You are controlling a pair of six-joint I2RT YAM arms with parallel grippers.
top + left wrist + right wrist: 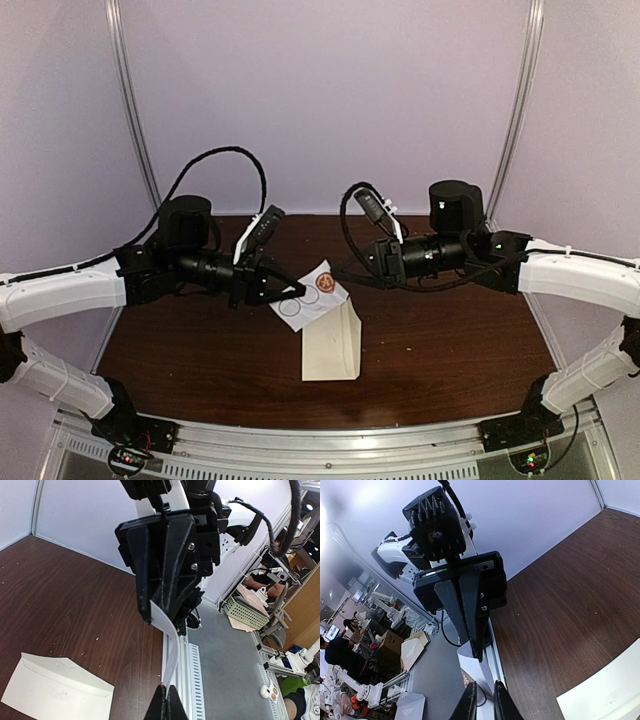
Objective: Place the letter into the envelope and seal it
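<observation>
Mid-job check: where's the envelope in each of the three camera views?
Top external: envelope flat at table centre, just near-side of the white card.
Left wrist: envelope bottom-left, flap visible.
Right wrist: probably the pale corner at bottom-right.
Shared landmark: the dark wood table under it.

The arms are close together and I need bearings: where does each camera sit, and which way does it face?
Top external: above and behind the bases, looking down on the table, the left arm and right arm both showing.
Left wrist: on the left arm, facing the right gripper across the white card; own jaws at the bottom edge.
Right wrist: on the right arm, facing the left gripper; own jaws at the bottom edge.
Shared: the envelope lies in all three; the wrist views face each other.
</observation>
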